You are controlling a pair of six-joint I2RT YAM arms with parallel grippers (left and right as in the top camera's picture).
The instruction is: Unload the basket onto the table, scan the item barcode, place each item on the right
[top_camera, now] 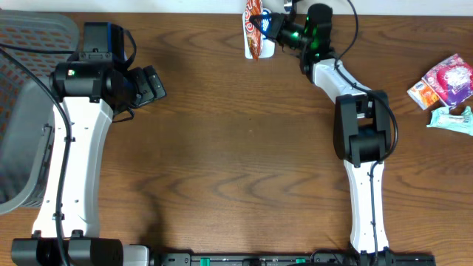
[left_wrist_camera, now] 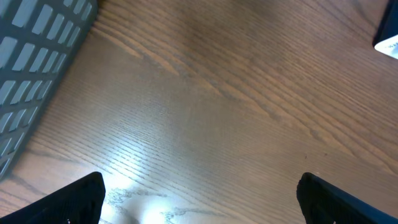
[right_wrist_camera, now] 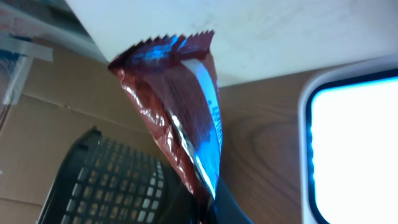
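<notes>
The item is a dark red snack wrapper (right_wrist_camera: 180, 112) with a blue and white stripe and a serrated top edge. It stands up out of my right gripper (right_wrist_camera: 208, 208), which is shut on its lower end. In the overhead view the wrapper (top_camera: 255, 18) is at the table's far edge, just left of the right gripper (top_camera: 272, 28) and over a white device (top_camera: 263, 49). That device's bright screen (right_wrist_camera: 357, 143) fills the right side of the right wrist view. My left gripper (top_camera: 151, 85) hangs open over bare wood at the left, its fingers (left_wrist_camera: 78, 199) wide apart with nothing between them.
A grey mesh basket (top_camera: 22, 111) stands at the table's left edge, also seen as the basket (left_wrist_camera: 37, 62) in the left wrist view and as a dark basket (right_wrist_camera: 106, 180) behind the wrapper. Other snack packets (top_camera: 447, 81) and a pale packet (top_camera: 452, 118) lie at the far right.
</notes>
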